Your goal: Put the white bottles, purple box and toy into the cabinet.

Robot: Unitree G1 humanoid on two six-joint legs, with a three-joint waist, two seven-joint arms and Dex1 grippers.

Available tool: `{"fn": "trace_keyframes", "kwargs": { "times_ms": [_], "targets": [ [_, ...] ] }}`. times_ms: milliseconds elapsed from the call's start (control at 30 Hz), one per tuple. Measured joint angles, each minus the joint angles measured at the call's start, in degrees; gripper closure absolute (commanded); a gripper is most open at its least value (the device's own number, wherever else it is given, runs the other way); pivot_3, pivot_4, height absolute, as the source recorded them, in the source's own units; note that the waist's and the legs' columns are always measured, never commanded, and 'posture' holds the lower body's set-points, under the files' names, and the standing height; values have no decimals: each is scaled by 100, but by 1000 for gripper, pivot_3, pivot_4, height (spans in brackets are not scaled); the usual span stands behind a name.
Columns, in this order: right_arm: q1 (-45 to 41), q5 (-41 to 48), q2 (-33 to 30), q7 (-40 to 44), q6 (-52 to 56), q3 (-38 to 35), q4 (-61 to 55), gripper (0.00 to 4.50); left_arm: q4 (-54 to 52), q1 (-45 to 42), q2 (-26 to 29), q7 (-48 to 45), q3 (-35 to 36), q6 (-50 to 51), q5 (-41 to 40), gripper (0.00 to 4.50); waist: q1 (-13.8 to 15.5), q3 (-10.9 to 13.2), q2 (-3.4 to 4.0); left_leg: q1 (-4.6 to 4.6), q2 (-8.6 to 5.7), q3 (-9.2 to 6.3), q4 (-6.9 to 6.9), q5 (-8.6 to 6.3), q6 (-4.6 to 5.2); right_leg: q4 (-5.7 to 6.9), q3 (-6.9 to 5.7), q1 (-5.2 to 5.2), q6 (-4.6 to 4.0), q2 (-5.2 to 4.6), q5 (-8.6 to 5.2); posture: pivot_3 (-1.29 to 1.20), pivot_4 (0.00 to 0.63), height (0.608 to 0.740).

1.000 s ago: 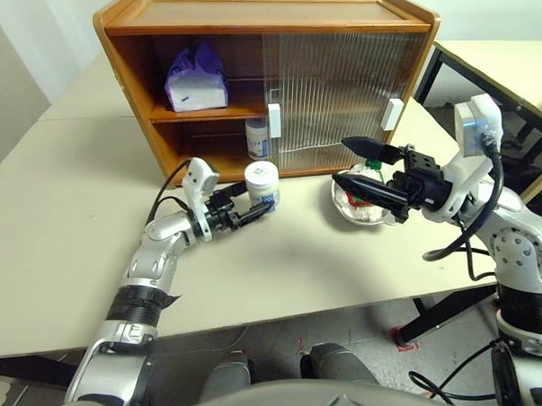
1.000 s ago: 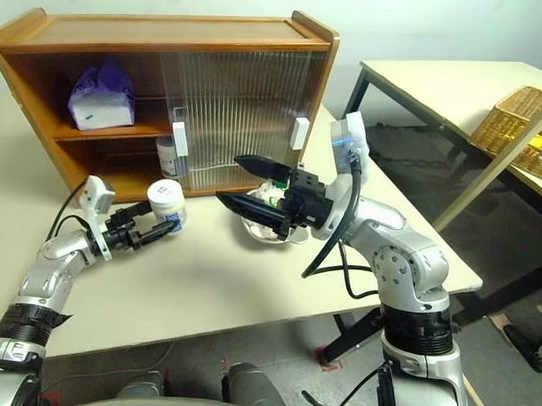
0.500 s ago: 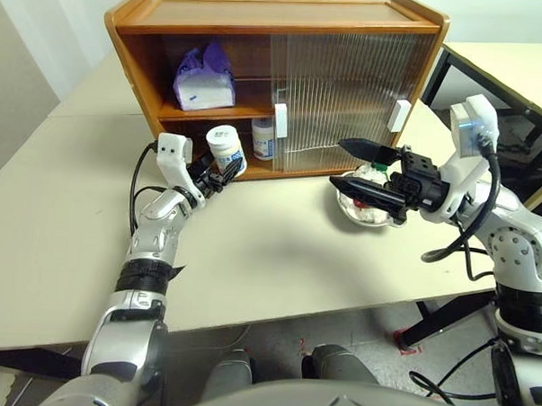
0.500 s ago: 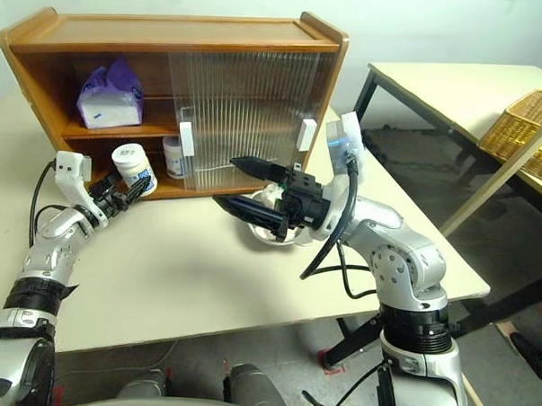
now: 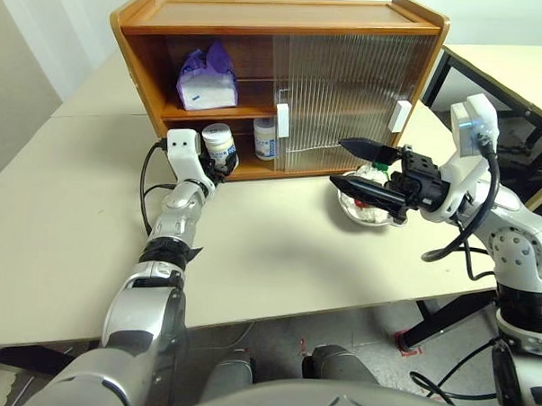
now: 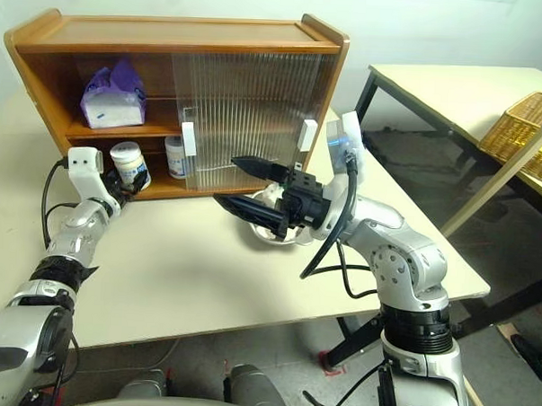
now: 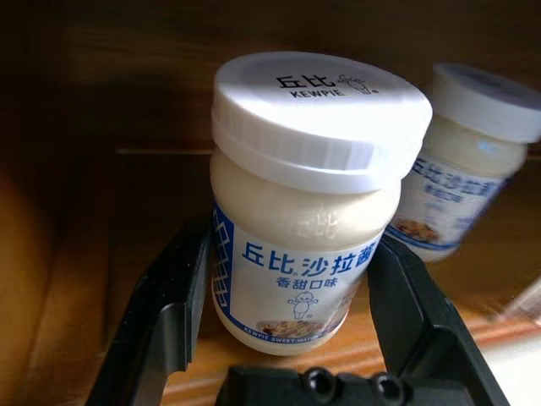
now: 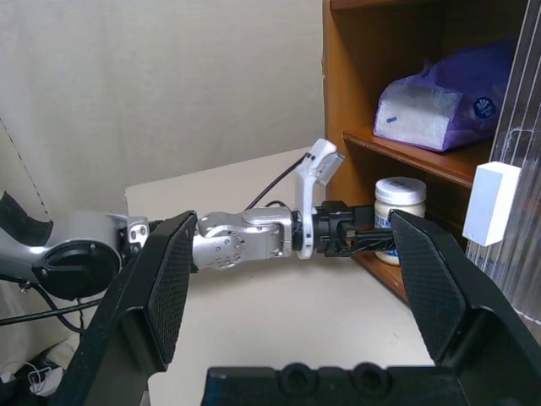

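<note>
Since a second ago, my left gripper (image 7: 287, 355) has carried its jar (image 7: 308, 211) from mid-table into the cabinet (image 5: 279, 19) bottom shelf, clamped upright for release beside the second jar (image 5: 264, 138). My right gripper (image 5: 355, 164) hovers agape above the toy's bowl (image 5: 343, 206), ready.

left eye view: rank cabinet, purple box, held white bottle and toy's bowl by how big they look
1. cabinet
2. purple box
3. bowl, though it sits nearer the camera, so unsure against the box
4. white bottle in the left gripper
</note>
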Motion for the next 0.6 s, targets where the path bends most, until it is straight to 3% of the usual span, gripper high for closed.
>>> {"fn": "trace_keyframes", "kwargs": {
  "times_ms": [600],
  "targets": [
    [0,14,-77,-35,9,-2,-16,0,1475,-773,-122,1075,10,-571,347,1431,-106,1,-1,4,-28,-3,-2,3,6,-1,1,7,7,-4,-4,-202,0,740]
  ]
}}
